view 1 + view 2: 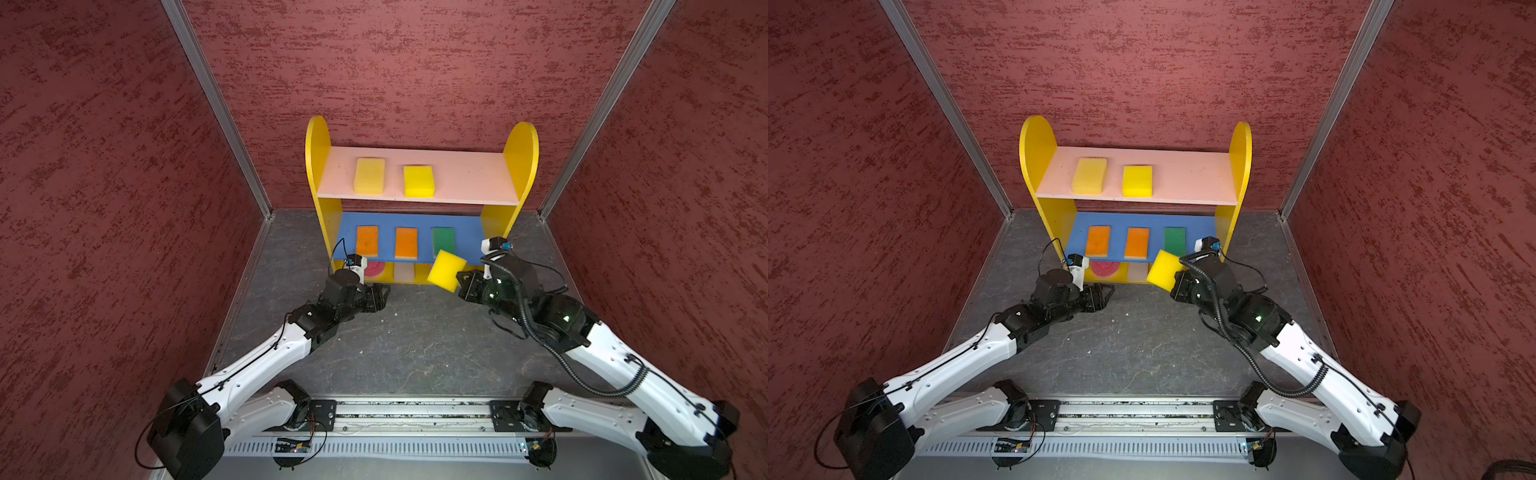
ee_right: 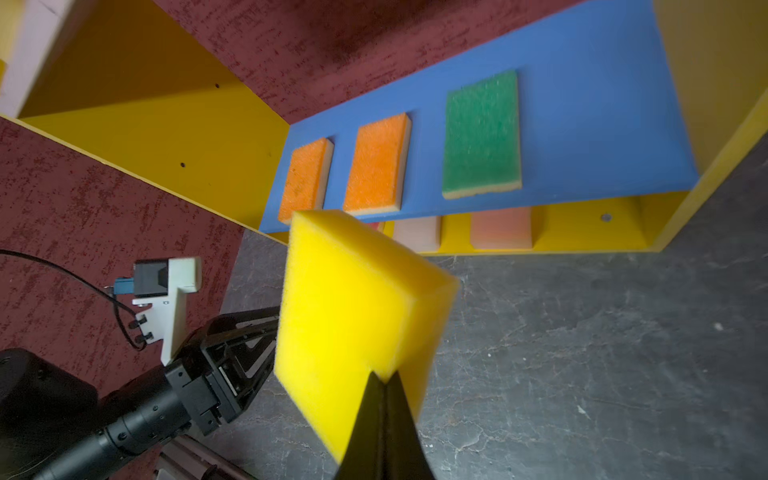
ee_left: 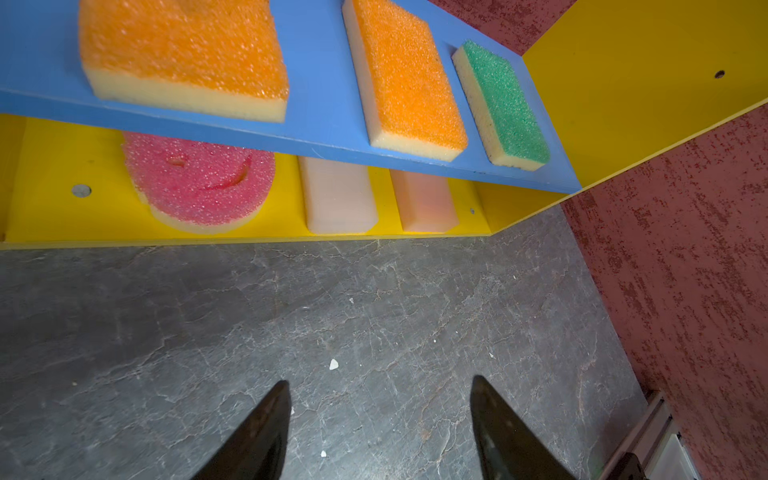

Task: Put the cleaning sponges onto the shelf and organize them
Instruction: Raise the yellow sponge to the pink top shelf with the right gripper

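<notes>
The shelf (image 1: pixel 521 166) (image 1: pixel 1038 166) stands against the back wall. Two yellow sponges (image 1: pixel 369 175) (image 1: pixel 419 181) lie on its pink board. Two orange sponges (image 1: pixel 367 241) (image 1: pixel 406 243) and a green-topped sponge (image 1: pixel 443 241) lie on the blue board. On the yellow base sit a pink smiley sponge (image 3: pixel 199 183), an off-white sponge (image 3: pixel 338 199) and a peach sponge (image 3: pixel 424 201). My right gripper (image 1: pixel 459 279) (image 2: pixel 384 376) is shut on a third yellow sponge (image 1: pixel 445 269) (image 2: pixel 357 307), held tilted in the air before the shelf's lower right. My left gripper (image 1: pixel 384 293) (image 3: pixel 380 384) hangs open and empty over the floor in front of the base.
Dark red walls close in the left, right and back. The floor (image 1: pixel 415 340) is grey stone-patterned with small white crumbs (image 3: pixel 333 364). A metal rail (image 1: pixel 407 415) runs along the front edge between the arm bases.
</notes>
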Controlling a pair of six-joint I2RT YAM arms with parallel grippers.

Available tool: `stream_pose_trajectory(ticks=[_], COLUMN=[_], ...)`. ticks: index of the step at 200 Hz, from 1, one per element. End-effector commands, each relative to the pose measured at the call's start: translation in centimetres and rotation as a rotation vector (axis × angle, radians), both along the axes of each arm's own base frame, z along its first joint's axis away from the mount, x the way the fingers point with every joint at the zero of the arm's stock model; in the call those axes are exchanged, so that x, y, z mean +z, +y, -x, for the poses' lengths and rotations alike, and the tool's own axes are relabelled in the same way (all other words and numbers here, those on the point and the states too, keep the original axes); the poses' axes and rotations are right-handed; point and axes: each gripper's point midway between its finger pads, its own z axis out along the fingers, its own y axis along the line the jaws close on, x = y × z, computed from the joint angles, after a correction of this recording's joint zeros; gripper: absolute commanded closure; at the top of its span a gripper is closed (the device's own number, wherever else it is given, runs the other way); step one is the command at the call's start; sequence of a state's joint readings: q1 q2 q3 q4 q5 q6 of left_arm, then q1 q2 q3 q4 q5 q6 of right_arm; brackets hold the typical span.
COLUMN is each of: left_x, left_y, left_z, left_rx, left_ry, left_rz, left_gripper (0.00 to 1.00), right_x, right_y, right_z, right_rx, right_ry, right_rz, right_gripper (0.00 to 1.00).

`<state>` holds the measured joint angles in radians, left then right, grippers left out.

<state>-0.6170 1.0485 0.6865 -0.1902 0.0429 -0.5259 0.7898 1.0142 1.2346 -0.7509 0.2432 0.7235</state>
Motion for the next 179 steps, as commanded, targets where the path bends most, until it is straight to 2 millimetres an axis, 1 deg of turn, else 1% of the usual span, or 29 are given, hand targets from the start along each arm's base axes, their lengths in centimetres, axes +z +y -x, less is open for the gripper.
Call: stream_pose_trajectory(ticks=[1, 23, 52, 81, 96, 120, 124, 126, 130, 151, 179], left_x=[0.5, 0.1, -0.5, -0.6, -0.7, -0.9, -0.9, -1.0, -1.1, -1.3, -1.6], left_y=[0.6, 0.4, 0.4, 0.4, 0.4, 0.3, 0.3, 0.3, 0.3, 0.3, 0.3], left_z=[0.0, 0.2, 0.4, 0.3, 0.3, 0.2, 0.2, 0.2, 0.1, 0.1, 0.1], left_rx=[0.009, 0.004, 0.006, 0.004, 0.000, 0.002, 0.001, 0.000, 0.001, 0.002, 0.004], left_ry=[-0.008, 0.011, 0.027, 0.029, 0.031, 0.037, 0.038, 0.041, 0.041, 0.046, 0.055], left_rz=[-0.022, -0.017, -0.012, -0.015, -0.022, -0.028, -0.028, -0.029, -0.029, -0.032, -0.036], left_gripper=[0.32, 0.31, 0.31, 0.31, 0.31, 0.31, 0.31, 0.31, 0.31, 0.31, 0.31], right_x=[2.2, 6.3, 11.2, 15.5, 17.3, 19.4, 20.0, 19.7, 19.7, 20.8, 20.8], right_y=[-2.5, -2.7, -2.3, -2.9, -3.4, -4.2, -4.5, -4.1, -4.0, -4.2, -4.3], right_z=[-0.1, -1.2, -1.9, -2.6, -3.0, -4.1, -4.0, -4.5, -5.0, -6.1, -8.0], right_rx=[-0.030, -0.043, -0.035, -0.062, -0.089, -0.133, -0.138, -0.137, -0.138, -0.141, -0.121], right_ry=[-0.022, -0.086, -0.184, -0.281, -0.321, -0.365, -0.377, -0.370, -0.367, -0.384, -0.378], right_rz=[0.201, 0.257, 0.247, 0.274, 0.300, 0.365, 0.366, 0.379, 0.392, 0.398, 0.385], right_gripper=[1.00, 1.00, 1.00, 1.00, 1.00, 1.00, 1.00, 1.00, 1.00, 1.00, 1.00])
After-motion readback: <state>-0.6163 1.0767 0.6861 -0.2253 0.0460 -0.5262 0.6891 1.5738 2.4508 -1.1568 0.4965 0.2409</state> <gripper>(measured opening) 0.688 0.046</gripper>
